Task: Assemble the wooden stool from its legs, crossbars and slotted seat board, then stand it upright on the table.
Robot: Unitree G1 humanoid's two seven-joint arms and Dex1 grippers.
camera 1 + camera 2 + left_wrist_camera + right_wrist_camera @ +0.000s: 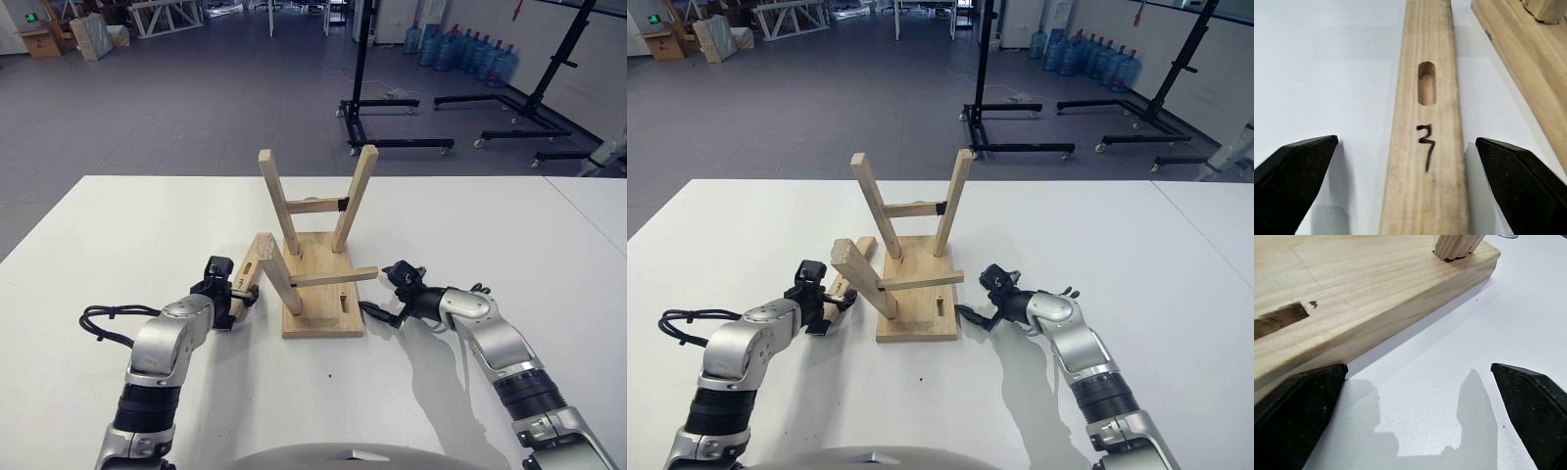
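The slotted seat board (323, 311) lies flat on the white table. Two legs (279, 201) stand up from its far end, joined by a crossbar (315, 206). A third leg (277, 272) leans over the board's near left part, with a crossbar (333, 277) sticking out of it to the right. A loose leg (1425, 147) with a slot and a handwritten mark lies left of the board. My left gripper (231, 292) is open and straddles it. My right gripper (384, 294) is open at the board's right edge (1376, 328), holding nothing.
The table (490, 225) has free room on all sides of the board. A black cable (98, 318) loops beside my left arm. Beyond the far edge stand black wheeled frames (392, 108) and water bottles (470, 49) on the floor.
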